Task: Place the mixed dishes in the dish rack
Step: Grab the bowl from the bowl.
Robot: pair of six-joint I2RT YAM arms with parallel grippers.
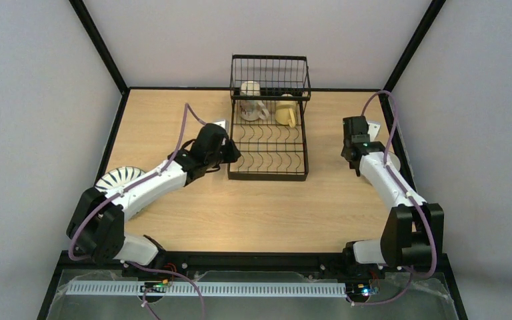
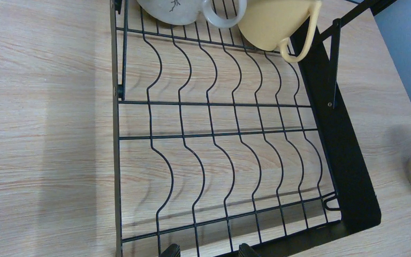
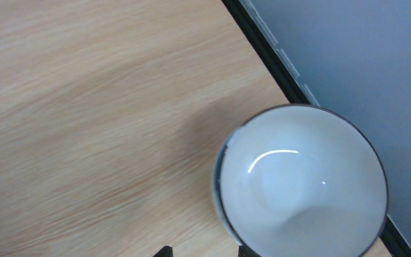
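The striped plate point(image 1: 117, 177) lies near, by the left edge of the table point(image 1: 173, 220). Only the right wrist view shows the white bowl point(image 3: 299, 182) whole, by the right edge, with the right gripper point(image 3: 204, 251) open just beside it. The left gripper point(image 2: 208, 250) hangs open over the bare slots of the rack point(image 2: 353, 176); a pale mug point(image 2: 171, 8) and a yellow mug point(image 2: 278, 21) sit farther back.

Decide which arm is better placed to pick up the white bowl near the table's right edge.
Right. The right claw hangs open just beside the bowl; the left claw is at the rack, far from it.

No lettering, brand or number can be read anywhere. A white tag point(image 1: 221, 124) at nine o'clock of the dish rack point(image 1: 267, 177) may carry print; too small to tell.
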